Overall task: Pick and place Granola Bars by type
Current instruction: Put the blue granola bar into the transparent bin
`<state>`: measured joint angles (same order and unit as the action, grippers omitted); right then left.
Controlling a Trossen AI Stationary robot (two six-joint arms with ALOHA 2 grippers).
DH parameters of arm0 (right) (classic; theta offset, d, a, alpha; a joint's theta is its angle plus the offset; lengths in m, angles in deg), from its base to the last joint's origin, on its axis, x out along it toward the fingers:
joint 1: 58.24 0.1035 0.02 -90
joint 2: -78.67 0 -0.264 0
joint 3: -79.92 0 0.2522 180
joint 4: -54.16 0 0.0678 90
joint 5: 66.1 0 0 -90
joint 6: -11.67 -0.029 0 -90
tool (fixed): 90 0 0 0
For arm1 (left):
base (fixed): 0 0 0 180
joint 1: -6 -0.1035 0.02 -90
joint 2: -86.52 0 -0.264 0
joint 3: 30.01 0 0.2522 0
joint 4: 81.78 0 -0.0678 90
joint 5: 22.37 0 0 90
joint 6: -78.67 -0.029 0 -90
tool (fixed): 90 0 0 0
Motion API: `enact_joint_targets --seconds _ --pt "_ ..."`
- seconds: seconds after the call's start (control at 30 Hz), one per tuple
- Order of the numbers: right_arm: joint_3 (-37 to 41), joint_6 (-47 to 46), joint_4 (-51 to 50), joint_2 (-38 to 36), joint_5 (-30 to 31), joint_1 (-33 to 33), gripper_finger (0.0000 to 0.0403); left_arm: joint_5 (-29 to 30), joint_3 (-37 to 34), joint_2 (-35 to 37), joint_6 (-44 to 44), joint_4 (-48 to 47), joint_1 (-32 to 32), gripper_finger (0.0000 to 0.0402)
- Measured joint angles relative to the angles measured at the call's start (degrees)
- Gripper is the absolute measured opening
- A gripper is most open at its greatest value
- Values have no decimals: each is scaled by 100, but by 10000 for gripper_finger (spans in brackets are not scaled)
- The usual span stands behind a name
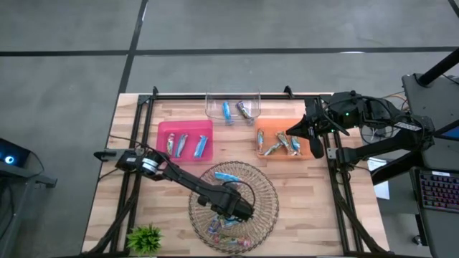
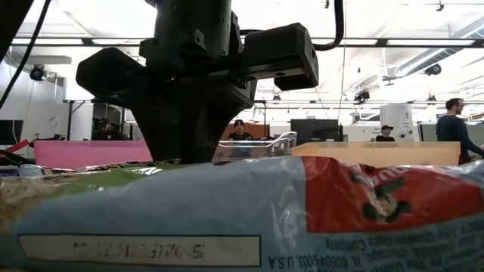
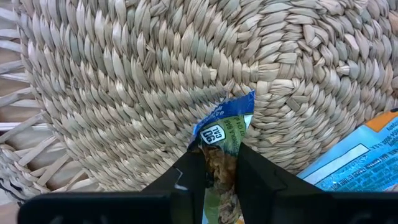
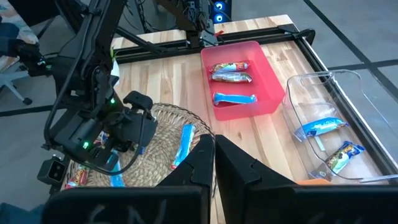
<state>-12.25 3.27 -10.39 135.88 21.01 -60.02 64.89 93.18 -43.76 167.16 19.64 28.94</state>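
Observation:
My left gripper [image 1: 240,211] reaches straight down into the round wicker basket [image 1: 251,183] and is shut on a granola bar with a green and blue wrapper [image 3: 222,134]. More granola bars lie in the basket, among them a blue one [image 1: 228,175] and a blue and orange one [image 3: 360,155]. In the low view a bar [image 2: 227,219] fills the foreground under the gripper's dark body [image 2: 189,83]. My right gripper [image 1: 295,131] hangs shut over the orange tray [image 1: 310,154], holding nothing. My left gripper pinches the green and blue bar between its two fingers [image 3: 189,177], across its width, a little back from its crimped end [image 3: 227,121]. The fingers point down from above. The bar's free end lies on the basket's woven floor [image 3: 124,93].
A pink tray [image 1: 163,129], a clear tray [image 1: 211,107] and the orange tray stand in a row at the far side, each with a few bars. A small green plant [image 1: 145,236] sits at the near left corner. Black rails [image 1: 136,129] frame the table. People stand in the room behind.

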Motion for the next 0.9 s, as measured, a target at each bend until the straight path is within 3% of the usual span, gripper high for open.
enact_joint_targets --seconds 0.57,0.9 --pt "0 6 0 0 0 0 8 -57 385 133 -214 -97 -87 55" --pt "0 6 0 -4 0 0 8 24 382 268 -583 -653 -208 55"
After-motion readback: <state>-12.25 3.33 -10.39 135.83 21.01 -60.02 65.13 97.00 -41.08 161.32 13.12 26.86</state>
